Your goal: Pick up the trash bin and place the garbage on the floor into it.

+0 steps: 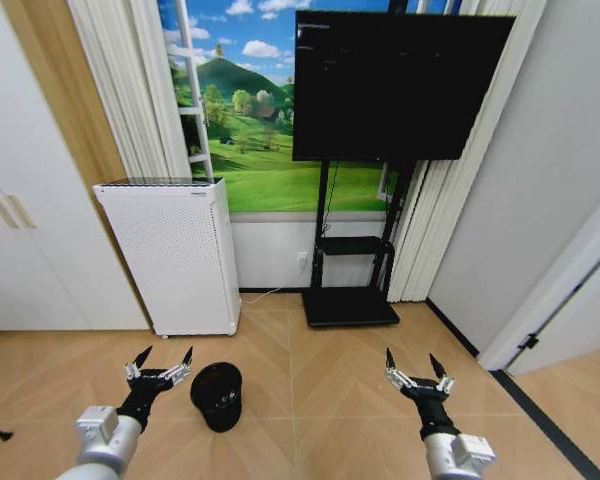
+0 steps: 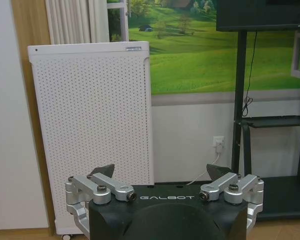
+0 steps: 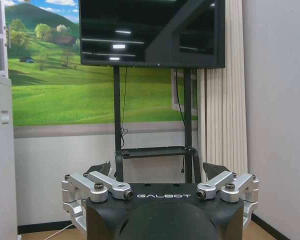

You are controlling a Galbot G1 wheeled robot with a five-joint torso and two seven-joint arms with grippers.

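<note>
Round black trash bin [image 1: 217, 395], upright, on herringbone floor [image 1: 320, 400]; both metal grippers [image 1: 165, 354] [image 1: 416, 361] agape.

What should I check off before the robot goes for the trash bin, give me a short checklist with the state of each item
1. Trash bin located: ok, it stands upright on the floor just ahead, nearer the left gripper.
2. Left gripper open and empty: ok, fingers spread, nothing between them.
3. Right gripper open and empty: ok, hanging over bare floor.
4. Path to the bin free: ok, the white perforated appliance and the TV stand stand farther back by the wall.
5. Garbage located: not ok, no litter seen on the visible floor.
6. Bin empty inside: cannot tell, the interior looks dark.
</note>
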